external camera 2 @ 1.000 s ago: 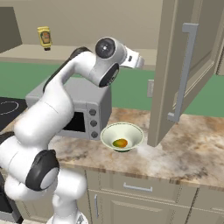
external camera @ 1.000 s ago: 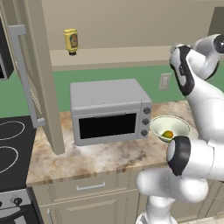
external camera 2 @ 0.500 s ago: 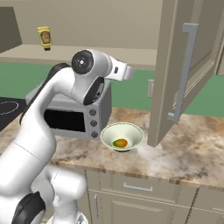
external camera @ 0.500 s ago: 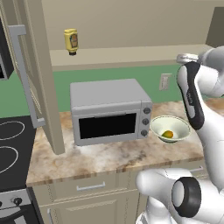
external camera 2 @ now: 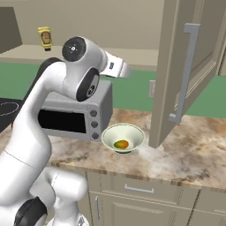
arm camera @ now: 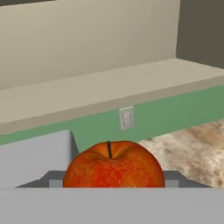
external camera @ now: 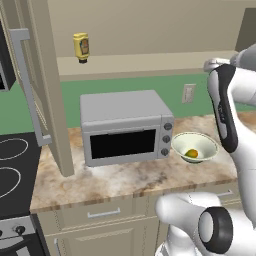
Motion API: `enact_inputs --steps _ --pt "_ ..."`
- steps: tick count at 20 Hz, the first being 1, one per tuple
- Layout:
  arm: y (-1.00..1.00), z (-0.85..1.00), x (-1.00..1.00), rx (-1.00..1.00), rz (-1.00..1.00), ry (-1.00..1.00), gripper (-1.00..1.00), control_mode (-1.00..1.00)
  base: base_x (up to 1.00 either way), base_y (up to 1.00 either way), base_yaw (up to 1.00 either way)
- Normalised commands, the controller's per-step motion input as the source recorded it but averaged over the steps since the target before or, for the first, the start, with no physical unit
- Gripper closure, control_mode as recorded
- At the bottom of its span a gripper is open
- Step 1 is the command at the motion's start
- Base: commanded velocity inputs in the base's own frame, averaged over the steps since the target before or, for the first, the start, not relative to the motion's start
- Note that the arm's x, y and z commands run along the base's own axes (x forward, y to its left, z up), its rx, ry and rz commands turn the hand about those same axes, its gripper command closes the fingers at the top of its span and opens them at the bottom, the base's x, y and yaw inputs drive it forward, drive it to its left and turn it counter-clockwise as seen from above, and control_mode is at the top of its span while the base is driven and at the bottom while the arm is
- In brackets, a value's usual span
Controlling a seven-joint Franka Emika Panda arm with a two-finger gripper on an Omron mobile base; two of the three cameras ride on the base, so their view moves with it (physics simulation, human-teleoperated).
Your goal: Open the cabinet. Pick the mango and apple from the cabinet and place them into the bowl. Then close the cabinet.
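Right at the lens of your hand view you have the apple, red-orange with a dark stem pointing up, sitting between the dark tips of the pincer. Its flanks reach out to both tips, so the pincer is closed on the apple at a wide spread, and nothing else touches the fruit.

Beyond the apple, your hand view shows the grey top of the microwave on the left, a white wall outlet on the green wall, and the marbled table on the right.

From the base views, the arm's hand end sits high above the table, to the right of the microwave, with the bowl lower down just beside the microwave's control side. The bowl rests on the table and the mango lies inside it, yellow-green with an orange blush.

The cabinet has both doors swung open toward you, long silver bar handles facing out; one door edge hangs just beside the bowl.

Farthest back, a yellow squeeze bottle stands on the cabinet shelf, well apart from everything else.
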Motion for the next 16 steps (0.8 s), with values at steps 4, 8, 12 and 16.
enact_inputs --steps 4,8,12,16 --pt "0.0 -0.68 0.0 0.0 0.0 0.06 1.0 -1.0 0.0 0.0 0.0" --pt "0.01 -0.79 -0.01 0.0 0.0 0.06 1.0 -1.0 0.0 0.0 0.0" --pt "0.03 -0.89 0.0 0.0 0.0 0.04 1.0 -1.0 0.0 0.0 0.0" --pt "0.0 -0.81 0.01 0.0 0.0 0.03 1.0 -1.0 0.0 0.0 0.0"
